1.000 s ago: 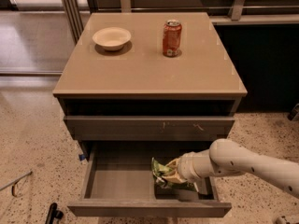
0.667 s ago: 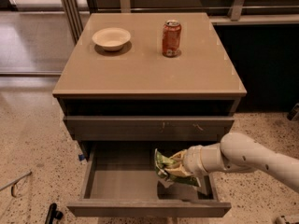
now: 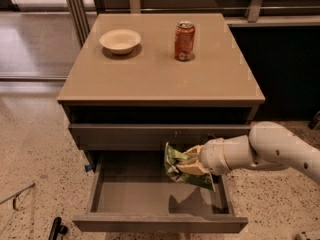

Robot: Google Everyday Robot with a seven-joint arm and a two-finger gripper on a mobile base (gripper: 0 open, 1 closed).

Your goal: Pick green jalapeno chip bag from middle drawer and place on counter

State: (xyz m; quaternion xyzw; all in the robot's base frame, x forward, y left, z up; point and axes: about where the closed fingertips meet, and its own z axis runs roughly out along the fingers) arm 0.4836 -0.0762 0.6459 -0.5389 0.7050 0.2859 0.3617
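The open drawer was the nearest item and serves as the reference here. Its floor was bare where visible, apart from a shadow at its right side.

Above the right half of the drawer, the tool was clamped on the green chip bag, one finger over the bag and one under it. The bag hung tilted, clear of the drawer floor and just in front of the closed drawer front directly above the drawer. The white arm reached in from the right of the drawer.

Above and beyond the drawer lay the tabletop. It carried a pale bowl towards its far left and a red soda can, upright, towards its far centre.

Progress, as judged:
- Done: drawer open; bag grasped and raised off the drawer floor.
- Left: bring the bag out past the closed front, raise it to the tabletop, set it on a bare part and release it.

Count: one chip bag, one tool, one open drawer, one closed drawer front, one bowl, one can.
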